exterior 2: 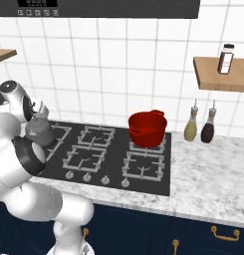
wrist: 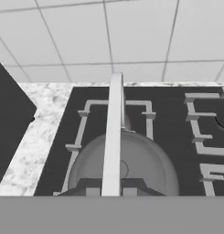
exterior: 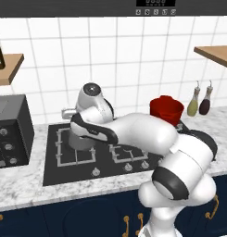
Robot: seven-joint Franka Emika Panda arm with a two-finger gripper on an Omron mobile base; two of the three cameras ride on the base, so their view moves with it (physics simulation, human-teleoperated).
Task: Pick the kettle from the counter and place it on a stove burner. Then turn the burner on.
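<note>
Kettle (exterior: 82,139) on the large burner grate, gripper (wrist: 111,192) closed on its handle.

Left base view: the grey kettle sits within the stove burner (exterior: 75,147), the widest grate at the 9 o'clock end of the black cooktop (exterior: 52,173), largely hidden behind the arm's wrist. Hand view: the two dark fingertips (wrist: 93,191) stand either side of the thin upright handle, touching it, so the gripper is clamped on the kettle; the rounded body lies inside the grate's wire frame. Whether the base rests on the grate or is held just above it cannot be told. Right base view: the kettle (exterior 2: 40,132) shows at the 9 o'clock edge; the red pot (exterior 2: 147,129) stands on the rear grate toward 3 o'clock, well apart. The marbled counter (exterior 2: 213,174) surrounds the cooktop, with two bottles (exterior 2: 200,127) at 3 o'clock near the wall. The burner knobs (exterior: 129,167) line the cooktop's front edge.
</note>
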